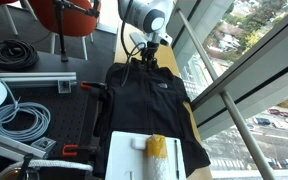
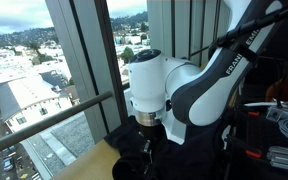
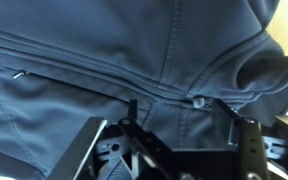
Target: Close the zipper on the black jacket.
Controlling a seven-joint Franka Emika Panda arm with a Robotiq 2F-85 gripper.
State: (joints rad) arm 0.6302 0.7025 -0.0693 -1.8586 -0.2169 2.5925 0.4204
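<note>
The black jacket [image 1: 149, 100] lies flat on the table, collar at the far end. It also shows in an exterior view [image 2: 134, 160]. In the wrist view the jacket [image 3: 74, 40] fills the frame. The zipper [image 3: 154, 95] runs as a dark line to a small pale pull [image 3: 197, 101] just below the collar [image 3: 264, 70]. My gripper [image 3: 179, 115] is open, its fingers down on the fabric on either side of the zipper pull. The pull sits close to the right-hand finger. In both exterior views the gripper [image 1: 147, 50] [image 2: 149, 135] hangs over the collar end.
A white board [image 1: 129, 150] with a yellow object [image 1: 156, 147] covers the jacket's hem. A coiled black cable [image 1: 9, 55] and a grey cable [image 1: 19, 120] lie beside the table. A window rail [image 1: 234, 105] runs along the other side.
</note>
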